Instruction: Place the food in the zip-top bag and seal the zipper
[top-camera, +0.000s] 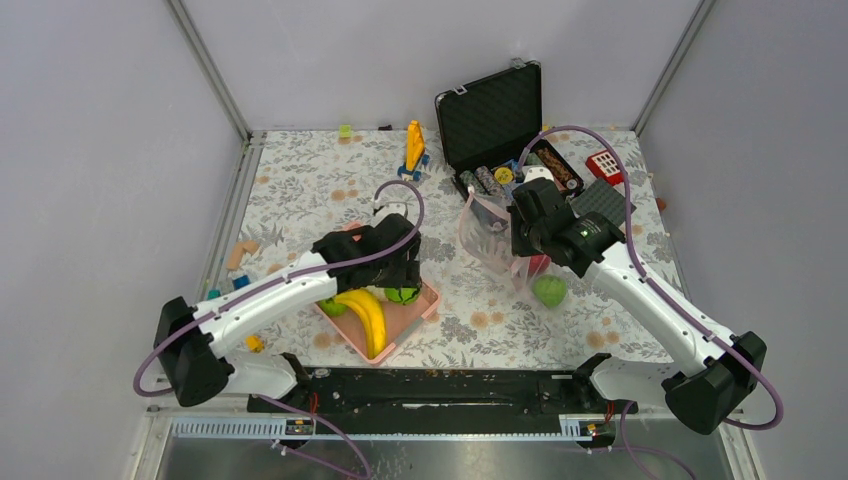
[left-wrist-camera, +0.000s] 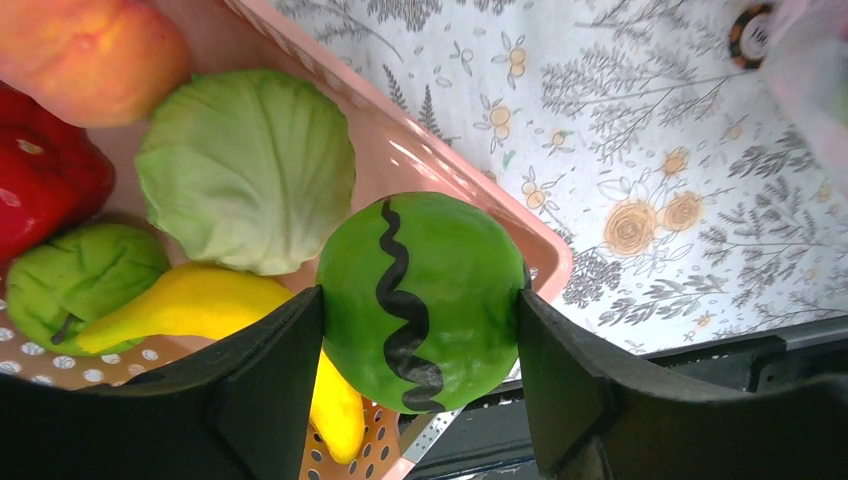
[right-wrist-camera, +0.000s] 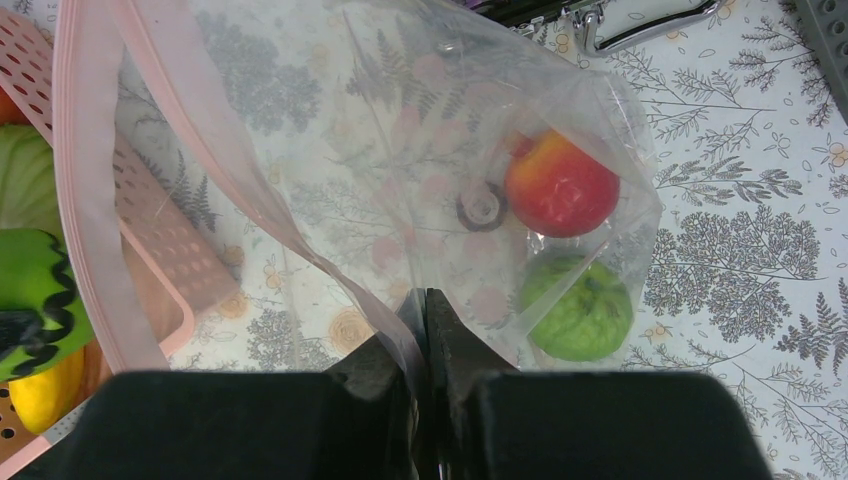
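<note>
**Bagging partly done, zipper unsealed**

Left hand (left-wrist-camera: 420, 335) is clenched on a green striped melon (left-wrist-camera: 420, 290) over a corner of the pink basket (left-wrist-camera: 430, 165). Right hand (right-wrist-camera: 425, 320) pinches the zip-top bag (right-wrist-camera: 400, 130) by its wall. The zipper (right-wrist-camera: 75, 180) gapes apart. A red apple (right-wrist-camera: 558, 185) and a green fruit (right-wrist-camera: 580, 315) already lie inside the bag. Cabbage (left-wrist-camera: 245, 165), banana (left-wrist-camera: 180, 300) and other pieces wait in the basket, and sealing remains.
</note>
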